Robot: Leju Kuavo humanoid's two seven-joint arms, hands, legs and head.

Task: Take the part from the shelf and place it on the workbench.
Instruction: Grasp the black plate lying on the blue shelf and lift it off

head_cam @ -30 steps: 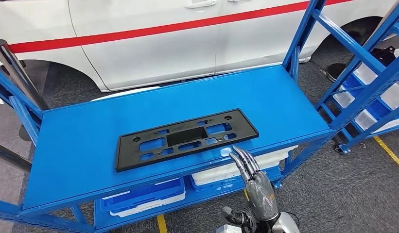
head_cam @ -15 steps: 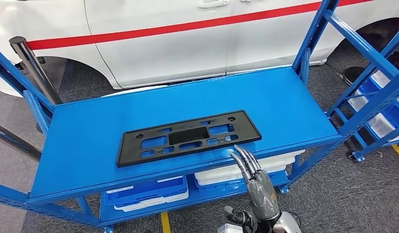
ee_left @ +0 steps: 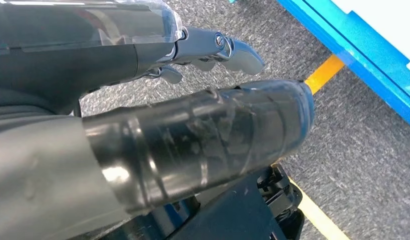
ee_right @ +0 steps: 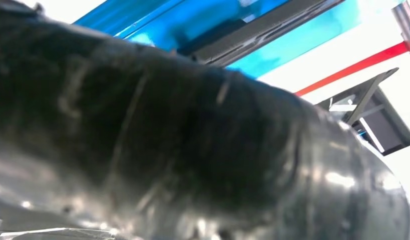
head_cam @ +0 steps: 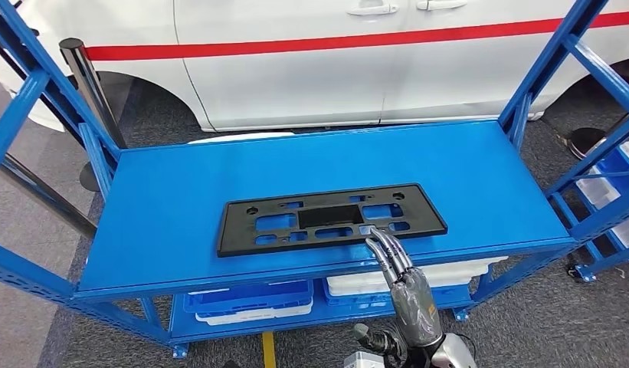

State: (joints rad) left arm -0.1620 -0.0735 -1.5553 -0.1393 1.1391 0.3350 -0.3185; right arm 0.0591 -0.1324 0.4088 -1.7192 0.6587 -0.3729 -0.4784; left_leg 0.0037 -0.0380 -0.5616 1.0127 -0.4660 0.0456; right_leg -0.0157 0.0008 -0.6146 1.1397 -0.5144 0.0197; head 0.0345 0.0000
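Right hand point(head_cam: 409, 295): fingers point(head_cam: 388, 249) straight and close together, holding nothing, tips at the near edge of the black part point(head_cam: 330, 218). Part: flat on the blue shelf point(head_cam: 173, 192), ungrasped. Step, as judged: the reach; next needs fingers closing on that edge.

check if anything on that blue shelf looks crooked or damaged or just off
Nothing stands out. The black part lies flat on the blue shelf, slightly skewed to its front edge, with no visible damage. The right hand reaches toward its near edge; contact is unclear.
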